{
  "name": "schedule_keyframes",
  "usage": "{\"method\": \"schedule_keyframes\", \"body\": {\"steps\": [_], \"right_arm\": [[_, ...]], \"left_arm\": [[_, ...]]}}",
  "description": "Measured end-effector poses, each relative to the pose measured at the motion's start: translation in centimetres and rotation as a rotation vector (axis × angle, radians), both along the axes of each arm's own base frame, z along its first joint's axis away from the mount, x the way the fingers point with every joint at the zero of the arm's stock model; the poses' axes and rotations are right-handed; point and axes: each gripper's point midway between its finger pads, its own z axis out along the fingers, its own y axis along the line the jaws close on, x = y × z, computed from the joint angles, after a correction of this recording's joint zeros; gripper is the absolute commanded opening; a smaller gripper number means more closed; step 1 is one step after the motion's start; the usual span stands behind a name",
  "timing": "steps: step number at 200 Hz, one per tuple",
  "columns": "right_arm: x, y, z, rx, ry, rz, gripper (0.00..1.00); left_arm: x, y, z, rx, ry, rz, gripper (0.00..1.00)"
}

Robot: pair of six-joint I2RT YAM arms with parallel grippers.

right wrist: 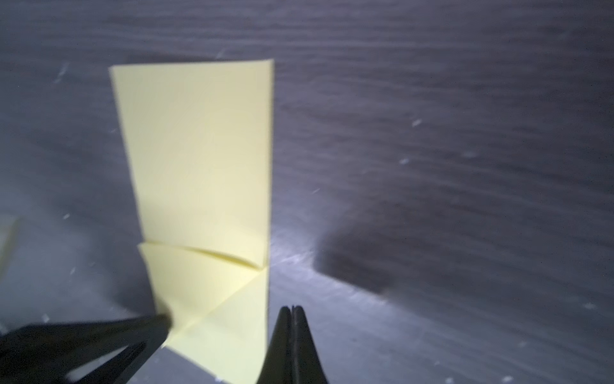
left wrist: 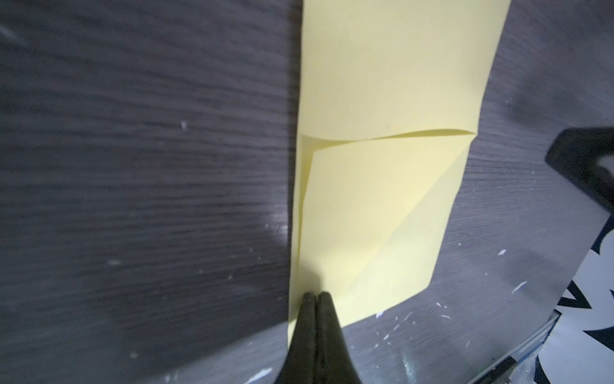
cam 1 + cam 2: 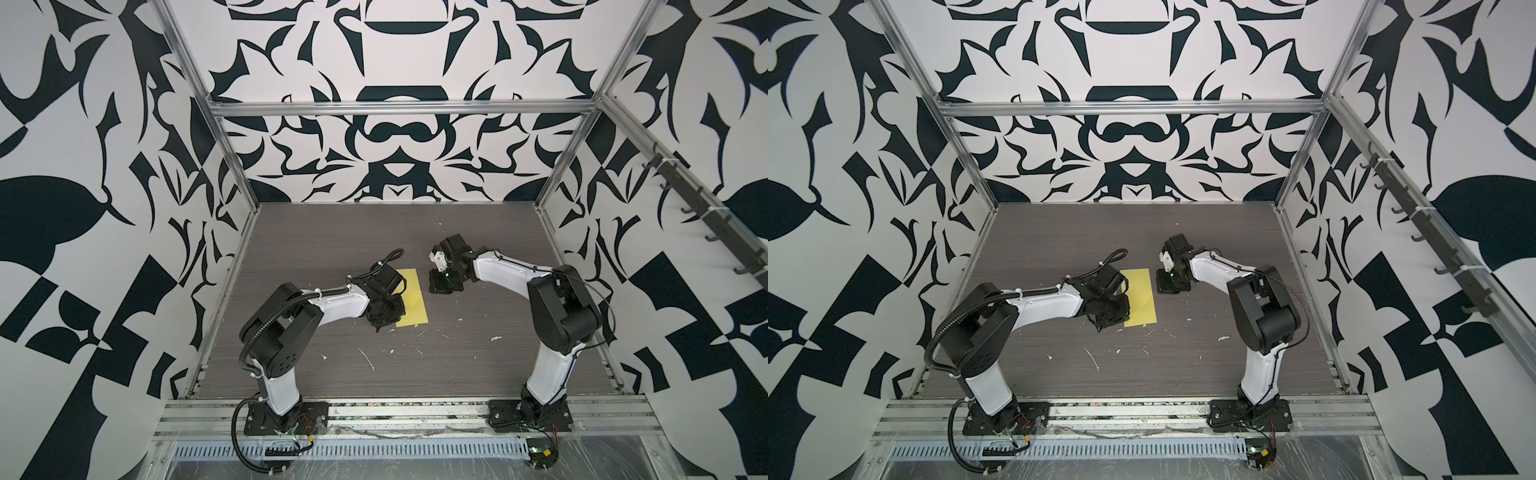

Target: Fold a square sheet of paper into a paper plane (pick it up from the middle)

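Near the middle of the tabletop (image 3: 332, 232): square sheet of paper (image 3: 413, 297), folded into a narrow strip, lying flat, one end creased into a diagonal flap. At the strip's left edge: left gripper (image 2: 315, 297), clenched, tips down on the flap end, nothing pinched between them. Along the opposite long edge: right gripper (image 1: 292, 308), likewise clenched and empty, tips at the paper's margin; contact unclear. Scattered nearer the arm bases: white flecks (image 3: 368, 359).

Black-and-white patterned walls (image 3: 395, 145) and aluminium rails (image 3: 399, 109) enclose a dark woodgrain tabletop (image 3: 332, 232).
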Motion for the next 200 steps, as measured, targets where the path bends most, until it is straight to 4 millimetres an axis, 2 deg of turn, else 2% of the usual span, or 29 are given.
{"method": "schedule_keyframes", "body": {"steps": [25, 61, 94, 200], "right_arm": [[-2.1, 3.0, 0.5, 0.060, 0.012, 0.087, 0.00], [-4.9, 5.9, -0.8, 0.099, 0.073, 0.182, 0.00], [-6.3, 6.7, -2.8, 0.099, 0.144, 0.211, 0.00], [-6.1, 8.0, -2.1, 0.152, 0.146, 0.230, 0.00]], "left_arm": [[0.0, 0.0, 0.0, 0.000, 0.001, -0.001, 0.00], [0.0, 0.0, 0.0, 0.000, 0.000, -0.002, 0.00], [0.0, 0.0, 0.0, 0.001, 0.000, -0.002, 0.00], [0.0, 0.0, 0.0, 0.002, 0.002, -0.001, 0.00]]}}
